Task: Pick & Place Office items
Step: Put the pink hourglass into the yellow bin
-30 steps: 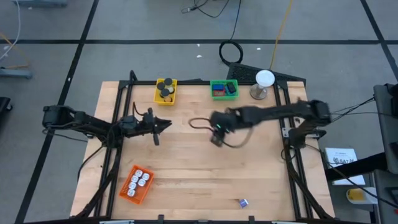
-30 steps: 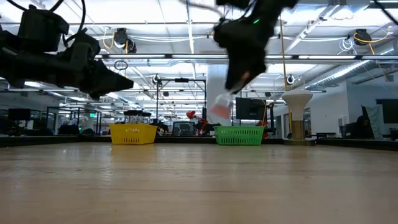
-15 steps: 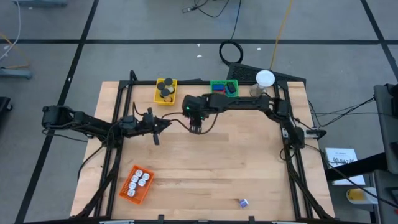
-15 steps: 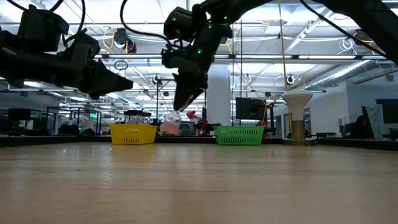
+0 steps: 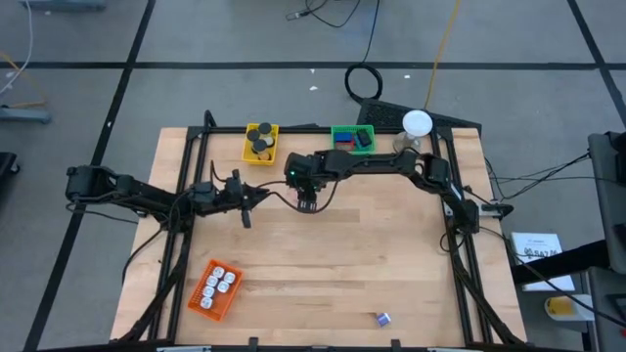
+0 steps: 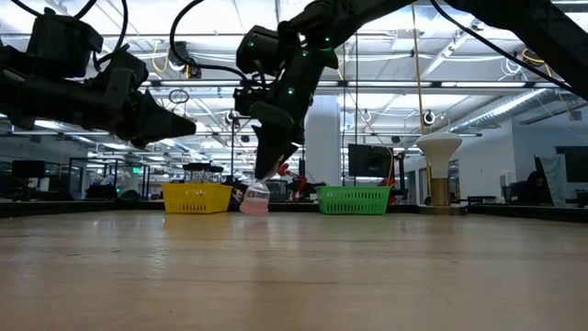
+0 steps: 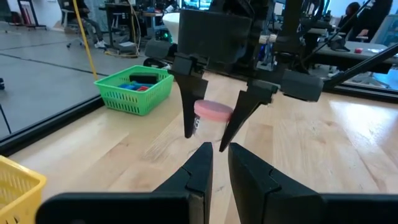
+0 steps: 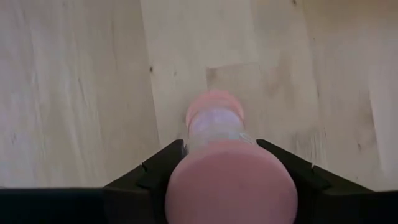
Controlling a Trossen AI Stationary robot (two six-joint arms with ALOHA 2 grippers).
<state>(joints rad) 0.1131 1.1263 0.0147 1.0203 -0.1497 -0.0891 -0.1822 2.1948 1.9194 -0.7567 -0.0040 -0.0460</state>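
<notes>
The pink round piece [image 7: 214, 111], a clear spool with pink ends, stands between the fingers of my right gripper [image 5: 308, 202] at mid-table, in front of the gap between the yellow and green baskets. In the low view the pink round piece [image 6: 254, 199] reaches down to table level below my right gripper [image 6: 264, 176]. I cannot tell whether its lower end touches the wood. My left gripper [image 5: 262, 196] hangs level just to the left, shut and holding nothing, pointing at the piece. A small clip [image 5: 381, 318] lies near the front edge. My right gripper pinches the pink round piece between its two fingers, on the clear body [image 8: 214, 134] just under the upper pink cap [image 8: 227, 186]. The fingers [image 7: 188, 118] slant down from above and from the table's right. The piece stands roughly upright, cap toward the wrist.
A yellow basket [image 5: 260, 143] with black discs and the green basket with blue and red pieces stand at the far edge. A white flared bowl on a stand [image 5: 416, 127] is at the far right. An orange basket [image 5: 217, 287] with white bits lies near left.
My right gripper has swung toward the table's left, rolled, and come down, carrying the pink round piece from well above the table to table level. Most of that travel came early; in the last half second only a small drop shows.
</notes>
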